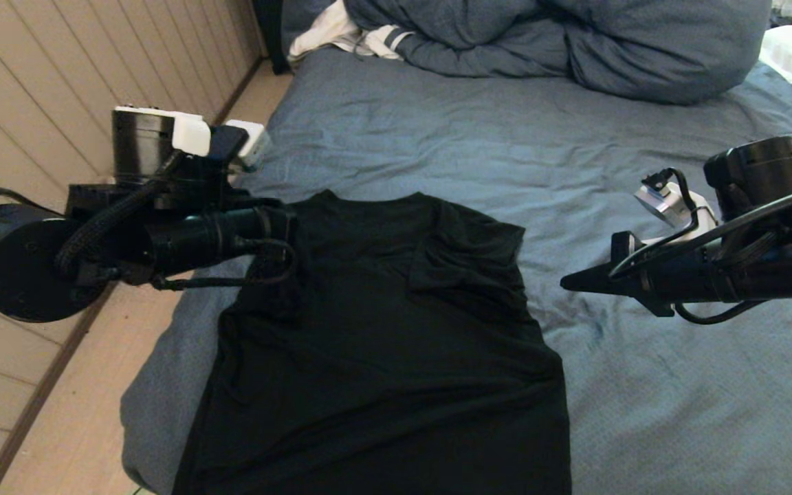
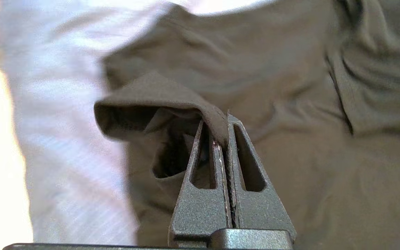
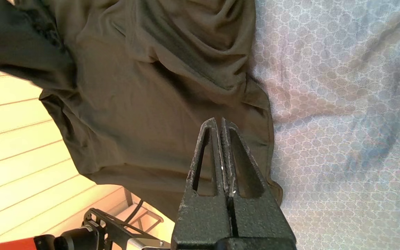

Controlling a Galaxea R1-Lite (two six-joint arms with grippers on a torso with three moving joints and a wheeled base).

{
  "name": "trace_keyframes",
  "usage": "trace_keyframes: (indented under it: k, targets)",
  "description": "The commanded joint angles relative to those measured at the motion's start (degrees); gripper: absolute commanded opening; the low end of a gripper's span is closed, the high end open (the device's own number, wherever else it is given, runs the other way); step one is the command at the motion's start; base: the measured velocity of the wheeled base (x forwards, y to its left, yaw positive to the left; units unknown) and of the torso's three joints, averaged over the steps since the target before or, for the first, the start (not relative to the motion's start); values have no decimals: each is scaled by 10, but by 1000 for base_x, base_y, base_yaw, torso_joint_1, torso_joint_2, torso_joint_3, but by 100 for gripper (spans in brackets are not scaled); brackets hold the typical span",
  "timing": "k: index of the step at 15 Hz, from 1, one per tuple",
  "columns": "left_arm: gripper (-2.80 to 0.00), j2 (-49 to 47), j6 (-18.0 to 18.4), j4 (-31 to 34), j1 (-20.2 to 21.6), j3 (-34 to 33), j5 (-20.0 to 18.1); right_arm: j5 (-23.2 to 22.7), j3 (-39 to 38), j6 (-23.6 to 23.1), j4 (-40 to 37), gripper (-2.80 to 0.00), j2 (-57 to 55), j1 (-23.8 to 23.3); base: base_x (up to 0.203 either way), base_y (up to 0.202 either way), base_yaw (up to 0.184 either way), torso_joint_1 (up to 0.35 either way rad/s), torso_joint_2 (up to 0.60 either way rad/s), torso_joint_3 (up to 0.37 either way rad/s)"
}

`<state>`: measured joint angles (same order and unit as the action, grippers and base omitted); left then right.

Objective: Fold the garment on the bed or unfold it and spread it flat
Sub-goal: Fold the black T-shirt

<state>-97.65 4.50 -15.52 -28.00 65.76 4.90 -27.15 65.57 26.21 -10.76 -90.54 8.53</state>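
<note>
**Left sleeve pinched, body of the shirt lying toward my right**

The large bed (image 1: 643, 412), a mattress under a wrinkled slate-blue sheet, fills nearly everything in front of me. At its far end a bulky blue duvet (image 1: 575, 41) is heaped, with some white striped clothing (image 1: 341, 34) beside it, both well apart from my work.

On the near half of the bed lies the garment (image 1: 396, 357), a black short-sleeved T-shirt, plain side up, collar toward the far end and hem toward me, so its long axis runs away from my body. Its right sleeve is already turned in over the chest. Its left edge sits close to the side of the mattress, next to the pale plank floor (image 1: 59, 426).

My left claw (image 2: 221, 133) is at the shirt's left shoulder, its fingers pressed together on a fold of the black sleeve cloth, which stands up in a small open loop off the sheet. From this claw the bulk of the shirt lies toward my right, so I judge the coming move to be carrying that sleeve inward across the body.

My right claw (image 3: 221, 121) hangs above the sheet just beside the shirt's right edge, pressed together on nothing, and it is the farther one from the sleeve in hand.
</note>
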Motion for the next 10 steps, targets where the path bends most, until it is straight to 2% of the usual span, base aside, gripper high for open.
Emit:
trace_keyframes:
  k: [1, 6, 10]
  targets:
    - [-280, -49, 17, -6, -33, 5, 4, -2, 1, 2, 0, -280, -1, 0, 0, 0, 0, 0, 0, 0]
    - [-280, -91, 23, -70, -106, 19, 10, -2, 1, 1, 0, -280, -4, -5, 0, 0, 0, 0, 0, 0]
    - [-280, -108, 23, -99, -121, 20, 27, -2, 2, 1, 0, -280, -4, -7, 0, 0, 0, 0, 0, 0]
